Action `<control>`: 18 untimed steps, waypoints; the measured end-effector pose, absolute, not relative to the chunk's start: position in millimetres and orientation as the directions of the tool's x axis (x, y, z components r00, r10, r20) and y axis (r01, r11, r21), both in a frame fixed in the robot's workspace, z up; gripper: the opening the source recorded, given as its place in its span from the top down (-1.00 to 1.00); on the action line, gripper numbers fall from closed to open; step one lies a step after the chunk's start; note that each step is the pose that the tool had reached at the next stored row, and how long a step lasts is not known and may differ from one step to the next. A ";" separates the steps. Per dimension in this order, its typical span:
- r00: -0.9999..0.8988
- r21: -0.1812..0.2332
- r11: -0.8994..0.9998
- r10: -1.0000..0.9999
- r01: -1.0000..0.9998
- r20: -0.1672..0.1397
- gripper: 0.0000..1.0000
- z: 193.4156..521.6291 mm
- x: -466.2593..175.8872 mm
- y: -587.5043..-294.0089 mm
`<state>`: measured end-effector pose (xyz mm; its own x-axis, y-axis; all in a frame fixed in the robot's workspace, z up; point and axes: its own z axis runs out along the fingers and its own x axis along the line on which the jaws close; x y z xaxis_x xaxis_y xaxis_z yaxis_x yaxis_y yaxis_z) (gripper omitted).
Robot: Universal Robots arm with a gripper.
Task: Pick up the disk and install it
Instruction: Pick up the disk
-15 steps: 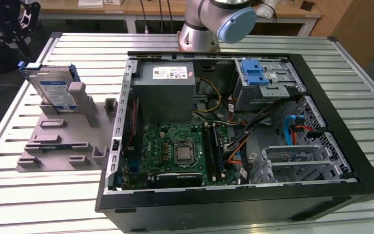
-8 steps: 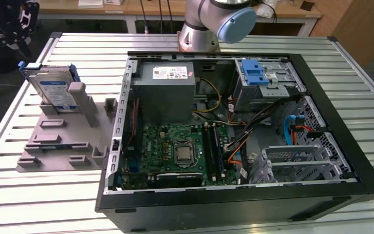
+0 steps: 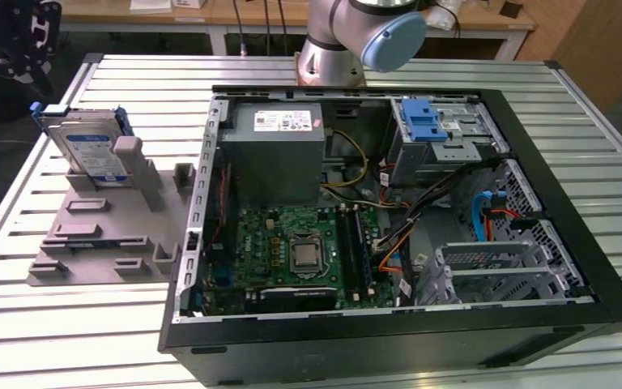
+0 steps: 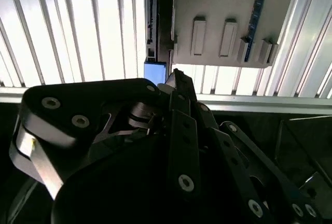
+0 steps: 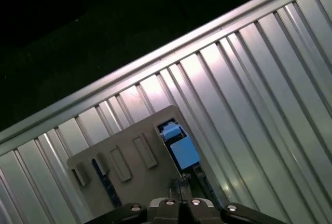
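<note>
Gripper (image 4: 176, 77), pressed together and empty, hangs above the disk (image 3: 87, 150), which stands upright in a grey holder (image 3: 106, 235) near the table (image 3: 30, 324) edge.

Table (image 3: 570, 105): ribbed bare aluminium, glossy. Holder (image 3: 100, 235): matt grey plastic. Disk (image 3: 74, 131): silver metal, paper label (image 3: 93, 156), blue plastic frame (image 3: 49, 109). PC case (image 3: 398, 344): matt black.

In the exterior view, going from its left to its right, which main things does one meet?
disk → power supply → metal cage with a blue latch
</note>
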<state>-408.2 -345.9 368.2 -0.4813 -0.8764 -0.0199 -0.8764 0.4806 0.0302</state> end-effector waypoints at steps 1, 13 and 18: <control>-0.465 0.030 0.465 -0.885 -0.885 -0.020 0.79 368.1 -408.2 -345.9; -0.341 0.030 0.341 -0.940 -0.940 -0.020 0.79 367.7 -408.2 -345.8; -0.341 0.030 0.341 -0.940 -0.940 -0.020 0.79 367.7 -408.2 -345.9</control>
<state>-408.2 -345.9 367.7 -0.3414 -0.9397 -0.0198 -0.9397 0.3407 0.0303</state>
